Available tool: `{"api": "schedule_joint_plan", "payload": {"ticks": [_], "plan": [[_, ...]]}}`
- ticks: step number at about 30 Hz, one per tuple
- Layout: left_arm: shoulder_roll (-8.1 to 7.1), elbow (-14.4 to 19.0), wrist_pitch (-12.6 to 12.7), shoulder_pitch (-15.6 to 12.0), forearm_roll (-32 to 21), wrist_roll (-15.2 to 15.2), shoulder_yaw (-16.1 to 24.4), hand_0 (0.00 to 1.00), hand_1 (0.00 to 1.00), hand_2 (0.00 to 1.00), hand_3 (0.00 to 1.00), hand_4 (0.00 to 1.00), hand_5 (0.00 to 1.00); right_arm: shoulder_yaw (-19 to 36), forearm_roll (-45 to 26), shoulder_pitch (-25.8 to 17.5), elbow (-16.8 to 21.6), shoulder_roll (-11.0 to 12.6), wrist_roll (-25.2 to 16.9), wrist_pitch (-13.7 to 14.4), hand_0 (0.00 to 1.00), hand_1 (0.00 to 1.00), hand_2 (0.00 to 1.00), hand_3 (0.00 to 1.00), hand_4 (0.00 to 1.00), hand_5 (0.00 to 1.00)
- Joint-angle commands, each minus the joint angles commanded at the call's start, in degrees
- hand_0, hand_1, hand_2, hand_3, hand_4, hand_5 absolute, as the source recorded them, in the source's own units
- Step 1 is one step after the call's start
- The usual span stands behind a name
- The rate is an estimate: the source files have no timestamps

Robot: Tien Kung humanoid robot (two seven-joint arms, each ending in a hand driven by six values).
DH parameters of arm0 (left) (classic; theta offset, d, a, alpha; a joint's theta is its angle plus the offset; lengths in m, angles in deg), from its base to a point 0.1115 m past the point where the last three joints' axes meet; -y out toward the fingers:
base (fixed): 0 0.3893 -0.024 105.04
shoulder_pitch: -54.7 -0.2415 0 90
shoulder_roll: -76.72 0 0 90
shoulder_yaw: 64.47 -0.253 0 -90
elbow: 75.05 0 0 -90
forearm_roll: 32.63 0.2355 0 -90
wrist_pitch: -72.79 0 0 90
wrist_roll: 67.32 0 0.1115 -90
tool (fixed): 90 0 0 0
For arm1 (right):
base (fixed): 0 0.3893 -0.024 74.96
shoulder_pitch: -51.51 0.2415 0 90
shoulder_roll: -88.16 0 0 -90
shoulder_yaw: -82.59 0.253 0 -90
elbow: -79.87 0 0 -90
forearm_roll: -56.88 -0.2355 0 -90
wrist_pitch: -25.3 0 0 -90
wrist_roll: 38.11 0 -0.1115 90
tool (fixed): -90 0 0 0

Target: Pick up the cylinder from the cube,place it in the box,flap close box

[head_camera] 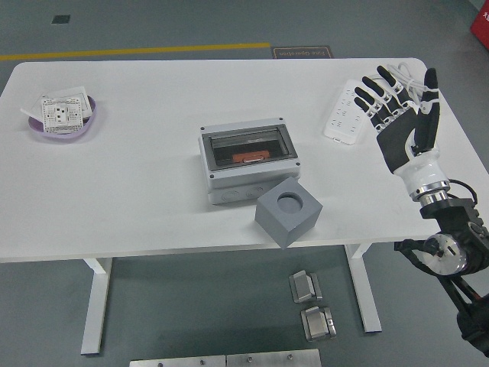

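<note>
- Over the white table's (153, 191) right end, my right hand (401, 115) hovers, fingers spread, empty.
- Orange cylinder (248, 157) lies inside the grey plastic box (248, 164), flap apparently shut; grey cube's (288, 212) socket is vacant.
- I'd confirm the flap latched.

Single head view is looking forward and steeply down from high above, taking in the whole counter (153, 199) and surrounding floor.

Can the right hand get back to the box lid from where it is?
Probably yes. The right hand is open at the table's right end, and only a flat white power strip lies between it and the box.
</note>
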Motion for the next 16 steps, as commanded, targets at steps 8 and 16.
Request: {"api": "schedule_joint_plan", "payload": {"ticks": [8,16], "plan": [[-1.40,0.5,0.0,0.9,0.9,0.0,0.7,0.698,0.683,0.513,0.728,0.738,0.333,0.7,0.9,-0.4,-0.1,0.0,0.2,0.5,0.902,0.792,0.798,0.863,0.998,0.998],[-1.93,0.3,-0.1,1.0,0.3,-0.1,-0.1,0.698,0.683,0.513,0.727,0.736,0.332,1.9,2.5,-0.4,0.5,0.1,0.6,1.0,0.901,0.792,0.796,0.867,0.998,0.998]]}}
